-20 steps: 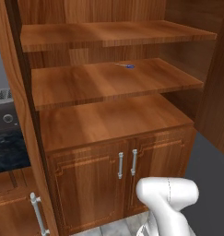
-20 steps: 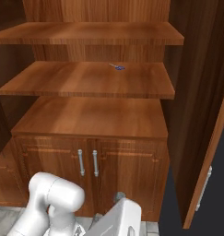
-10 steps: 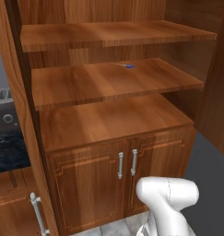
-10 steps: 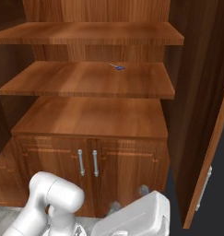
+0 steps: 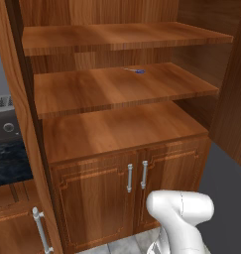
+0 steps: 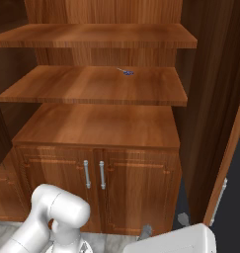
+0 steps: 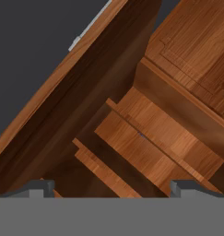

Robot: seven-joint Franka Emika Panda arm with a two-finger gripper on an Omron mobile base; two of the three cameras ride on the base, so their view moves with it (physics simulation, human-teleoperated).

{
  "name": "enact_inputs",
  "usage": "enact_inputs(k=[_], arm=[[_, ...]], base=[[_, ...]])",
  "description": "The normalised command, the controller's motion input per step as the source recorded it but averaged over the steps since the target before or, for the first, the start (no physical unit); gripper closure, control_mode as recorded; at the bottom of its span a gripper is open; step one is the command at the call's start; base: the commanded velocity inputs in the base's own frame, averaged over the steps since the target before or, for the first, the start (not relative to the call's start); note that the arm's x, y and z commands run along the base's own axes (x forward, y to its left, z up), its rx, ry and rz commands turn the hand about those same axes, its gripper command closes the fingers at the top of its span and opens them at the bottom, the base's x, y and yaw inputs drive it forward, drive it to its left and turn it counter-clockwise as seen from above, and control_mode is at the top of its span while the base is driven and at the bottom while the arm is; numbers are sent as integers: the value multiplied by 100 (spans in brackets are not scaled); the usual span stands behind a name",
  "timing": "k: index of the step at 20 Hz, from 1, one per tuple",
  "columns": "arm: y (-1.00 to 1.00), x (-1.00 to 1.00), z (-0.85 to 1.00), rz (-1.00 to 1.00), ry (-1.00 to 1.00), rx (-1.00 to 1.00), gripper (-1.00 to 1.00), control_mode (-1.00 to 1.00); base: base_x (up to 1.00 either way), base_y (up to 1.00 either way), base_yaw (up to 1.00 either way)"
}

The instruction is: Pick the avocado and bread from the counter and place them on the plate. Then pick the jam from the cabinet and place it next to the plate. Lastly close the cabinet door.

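From the left base view, I face the open cabinet (image 5: 117, 124), with a small blue thing (image 5: 138, 71) on the middle shelf; I can't tell if it's the jam.

In the right base view, the gripper (image 6: 163, 225) hangs low, the cabinet door (image 6: 230, 153) just to its right, standing upright and swung open.

In the hand view, the fingertips (image 7: 39, 188) are spread wide, empty. I judge this the closing step: next, get behind the door and push.

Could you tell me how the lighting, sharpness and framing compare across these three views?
Left base view: even light, soft sheen on the reddish-brown wooden cabinet shelves. Right base view: darker, its right inner wall shadowed. Hand view: rolled diagonally, soft, with the tall narrow cabinet door shaded.
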Motion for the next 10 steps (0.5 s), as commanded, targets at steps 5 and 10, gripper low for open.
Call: enact_inputs(k=[5, 10], arm=[[-4, 22, -11, 0, 0, 1, -100, -100], [-2, 25, -15, 0, 5, -8, -100, -100]], base=[[0, 0, 0], [0, 0, 0]])
